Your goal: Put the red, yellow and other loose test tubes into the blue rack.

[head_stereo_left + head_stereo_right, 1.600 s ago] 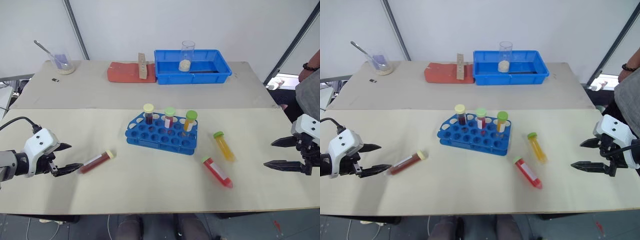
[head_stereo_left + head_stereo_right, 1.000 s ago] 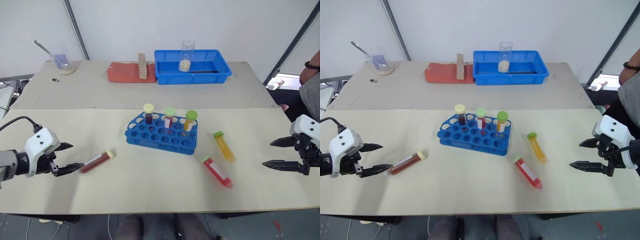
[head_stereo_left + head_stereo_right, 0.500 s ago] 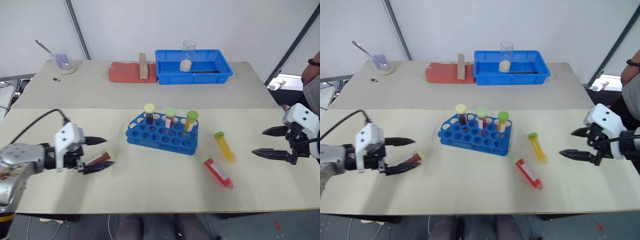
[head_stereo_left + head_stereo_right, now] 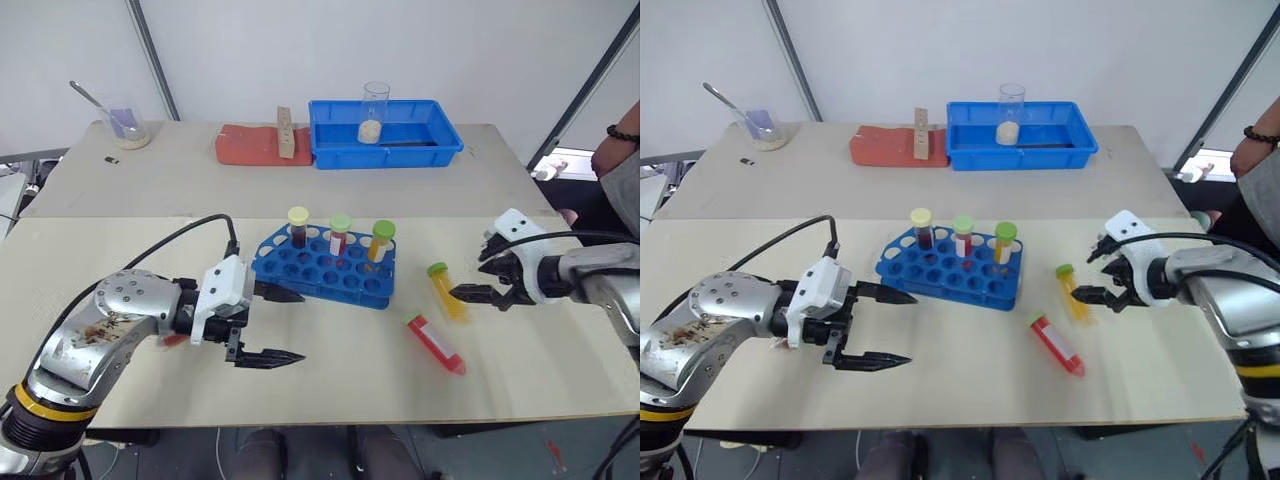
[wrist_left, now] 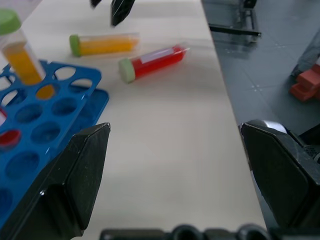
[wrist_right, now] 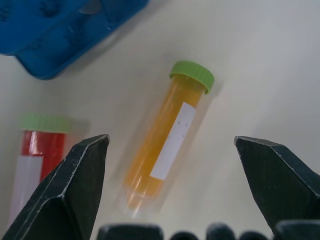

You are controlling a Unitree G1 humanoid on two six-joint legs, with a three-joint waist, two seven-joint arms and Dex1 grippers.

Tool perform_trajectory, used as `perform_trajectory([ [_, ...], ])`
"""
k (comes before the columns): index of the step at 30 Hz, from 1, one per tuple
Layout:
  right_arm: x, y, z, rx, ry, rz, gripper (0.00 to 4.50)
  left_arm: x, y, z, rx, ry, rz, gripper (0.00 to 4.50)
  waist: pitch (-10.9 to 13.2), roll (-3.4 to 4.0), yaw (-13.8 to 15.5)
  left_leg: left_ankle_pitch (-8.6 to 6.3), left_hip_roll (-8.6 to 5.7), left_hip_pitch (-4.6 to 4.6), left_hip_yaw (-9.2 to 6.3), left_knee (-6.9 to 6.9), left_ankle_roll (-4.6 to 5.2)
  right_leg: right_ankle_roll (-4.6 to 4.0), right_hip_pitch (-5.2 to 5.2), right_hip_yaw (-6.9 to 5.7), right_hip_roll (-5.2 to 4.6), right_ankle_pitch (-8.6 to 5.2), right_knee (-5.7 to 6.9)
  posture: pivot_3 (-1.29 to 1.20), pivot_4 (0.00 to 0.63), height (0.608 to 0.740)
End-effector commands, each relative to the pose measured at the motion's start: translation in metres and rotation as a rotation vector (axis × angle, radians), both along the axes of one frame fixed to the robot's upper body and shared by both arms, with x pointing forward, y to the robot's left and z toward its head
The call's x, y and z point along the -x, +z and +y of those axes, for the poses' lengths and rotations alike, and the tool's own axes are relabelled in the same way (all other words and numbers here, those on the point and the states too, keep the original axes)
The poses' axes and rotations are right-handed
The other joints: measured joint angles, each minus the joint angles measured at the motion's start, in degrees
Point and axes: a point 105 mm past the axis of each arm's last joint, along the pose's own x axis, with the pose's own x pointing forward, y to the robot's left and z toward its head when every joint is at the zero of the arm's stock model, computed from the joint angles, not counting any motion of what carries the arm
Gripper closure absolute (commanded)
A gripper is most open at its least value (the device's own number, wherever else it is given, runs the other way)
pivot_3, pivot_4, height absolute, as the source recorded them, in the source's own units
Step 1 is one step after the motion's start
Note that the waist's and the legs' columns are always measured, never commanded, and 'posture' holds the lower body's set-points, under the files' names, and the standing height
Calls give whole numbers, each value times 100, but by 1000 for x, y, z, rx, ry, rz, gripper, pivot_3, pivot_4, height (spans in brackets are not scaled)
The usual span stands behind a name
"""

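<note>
A yellow tube (image 4: 447, 293) and a red tube (image 4: 435, 344) lie loose on the desk (image 4: 330, 375) just right of the blue rack (image 4: 322, 268). The right tool (image 4: 480, 279) hovers wide open over the yellow tube; the left tool (image 4: 283, 326) gapes empty beside the rack.

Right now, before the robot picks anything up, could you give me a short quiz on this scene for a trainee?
1. True or false: the right hand is shut on the yellow tube.
2. How many tubes stand in the rack?
3. Which colour is the cap of the red tube? A green, B yellow, C blue.

Key:
1. False. The hand is open over the tube, which lies on the table.
2. Three.
3. A.
</note>
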Motion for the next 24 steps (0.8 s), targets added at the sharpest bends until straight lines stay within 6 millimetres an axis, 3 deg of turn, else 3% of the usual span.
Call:
perform_trajectory([
  [1, -12, 1, -4, 10, -34, 16, 52, 5, 5, -10, 17, -48, -35, 7, 0, 0, -4, 0, 0, 1, -1, 0, 0, 5, 2, 0, 0, 3, 0, 0, 150, 740],
  [8, -34, -10, -9, 1, -85, 93, 52, 5, 6, -17, 42, -54, -41, 7, 0, 0, -4, 0, -1, 1, -7, 3, 1, 13, 5, -2, 3, 8, 1, 0, 150, 740],
  [18, -49, -13, 6, -64, -102, 180, 52, 5, 1, -22, 42, -63, -47, 7, 0, 1, -13, 0, -1, 1, -10, 5, 1, 26, 8, -3, 4, 17, 2, 0, 150, 740],
  [21, -49, -16, 7, -64, -113, 197, 816, 4, -2, -23, 36, -64, -49, 0, 0, 1, -7, 0, -1, 1, -12, 5, 1, 25, 9, -6, 4, 17, 2, 0, 150, 740],
  [24, -48, -21, 9, -55, -112, 210, 1914, 4, -3, -23, 36, -65, -50, 0, 0, 1, 1, 0, -2, -2, -12, 5, 1, 24, 8, -6, 4, 18, 1, 0, 150, 740],
])
